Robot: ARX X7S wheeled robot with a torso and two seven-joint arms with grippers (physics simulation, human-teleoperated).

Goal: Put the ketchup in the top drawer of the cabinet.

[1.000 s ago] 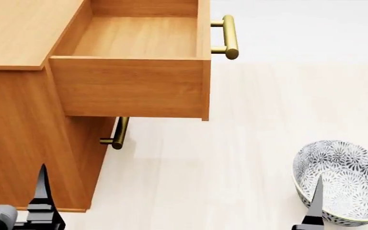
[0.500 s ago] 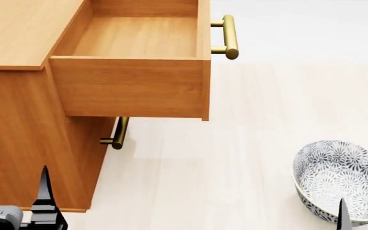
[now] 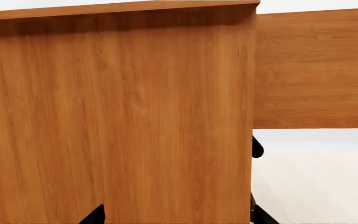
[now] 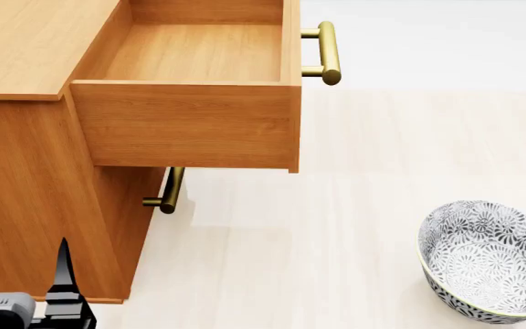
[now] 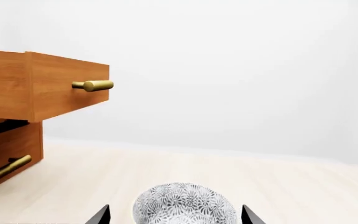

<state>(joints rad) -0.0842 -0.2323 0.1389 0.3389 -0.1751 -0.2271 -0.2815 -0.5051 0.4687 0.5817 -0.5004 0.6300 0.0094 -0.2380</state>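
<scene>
The ketchup is not in any view. The cabinet (image 4: 25, 41) fills the left of the head view. Its top drawer (image 4: 190, 123) is pulled out, with a bare wooden floor and a brass bar handle (image 4: 329, 53). My left gripper (image 3: 175, 217) is open and holds nothing, facing the cabinet's side panel (image 3: 117, 116) at close range. One of its fingers (image 4: 62, 274) shows at the head view's lower left. My right gripper (image 5: 175, 215) is open and holds nothing. It is low over the floor with the patterned bowl (image 5: 185, 205) just ahead of its fingertips, and out of the head view.
The grey-white patterned bowl (image 4: 487, 260) stands on the pale floor at the lower right. The lower drawer's brass handle (image 4: 169, 192) sticks out under the open drawer. In the right wrist view the top drawer front (image 5: 67, 84) juts out above that handle (image 5: 5, 170).
The right gripper's fingertip has sunk out of the head view's bottom edge by the bowl. The left fingertip has dropped a little. Drawer and bowl have not moved.
</scene>
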